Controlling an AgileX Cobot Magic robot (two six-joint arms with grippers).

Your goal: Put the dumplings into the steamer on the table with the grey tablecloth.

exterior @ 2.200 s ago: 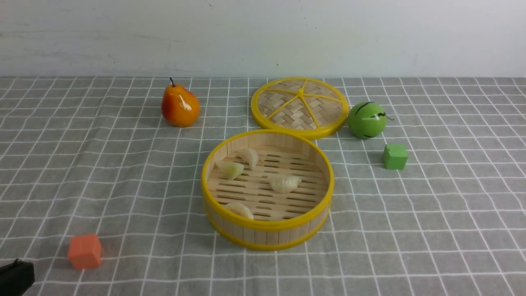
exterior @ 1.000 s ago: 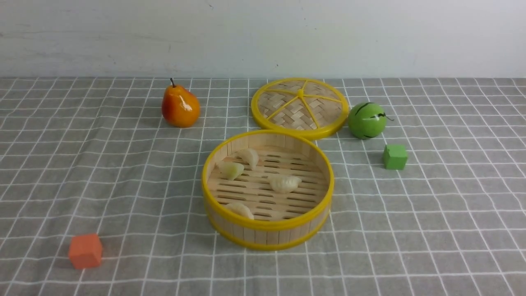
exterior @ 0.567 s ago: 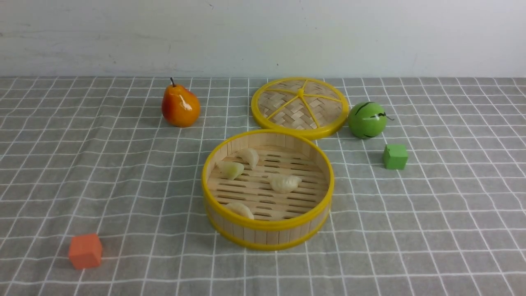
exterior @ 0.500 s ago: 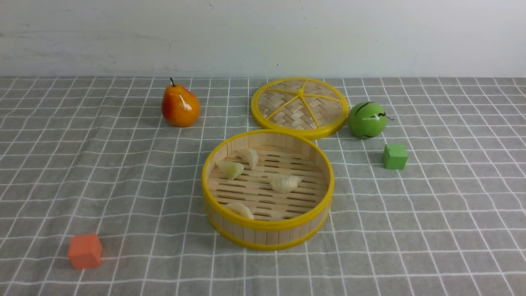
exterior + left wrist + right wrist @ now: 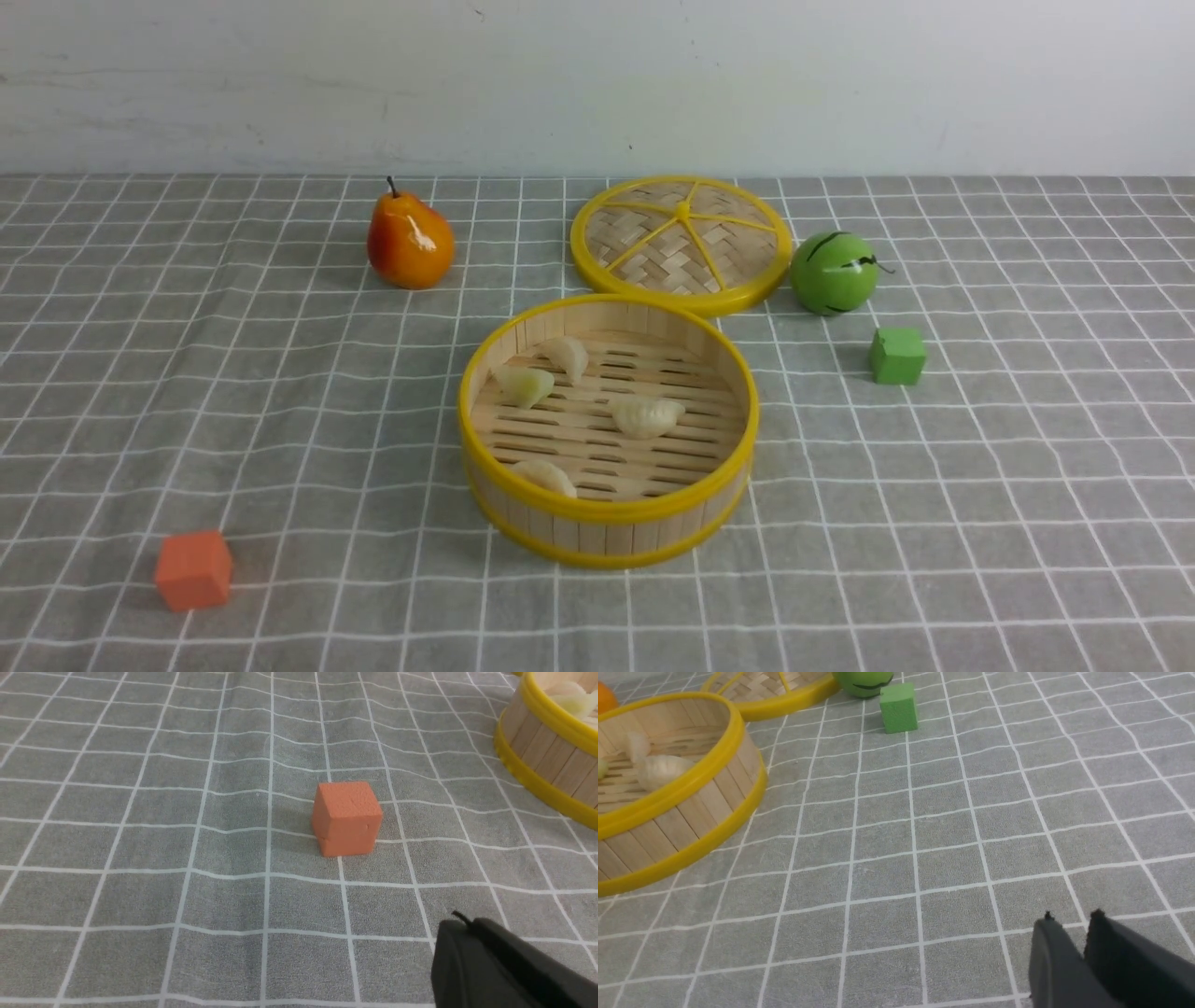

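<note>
The steamer [image 5: 607, 537] stands on the grey tablecloth [image 5: 934, 485] in the middle of the table. Several dumplings lie on its slatted floor: a whitish one [image 5: 567, 357] at the back, a greenish one [image 5: 524, 385] beside it, one [image 5: 646, 416] near the middle and one [image 5: 544, 477] by the front wall. Neither gripper shows in the front view. My left gripper [image 5: 460, 924] is shut and empty over bare cloth, short of the orange cube [image 5: 346, 817]. My right gripper [image 5: 1071, 921] is slightly open and empty, with the steamer [image 5: 691, 807] well off to one side.
The woven lid [image 5: 681, 243] lies flat behind the steamer. A pear [image 5: 408, 241] stands at the back left, and a green ball [image 5: 833, 273] and green cube [image 5: 898, 355] at the right. The orange cube [image 5: 192, 569] sits at the front left.
The dark tip of my left gripper, at the front view's lower left corner 2.2 s ago, has drawn back out of that view. Nothing else has moved.
</note>
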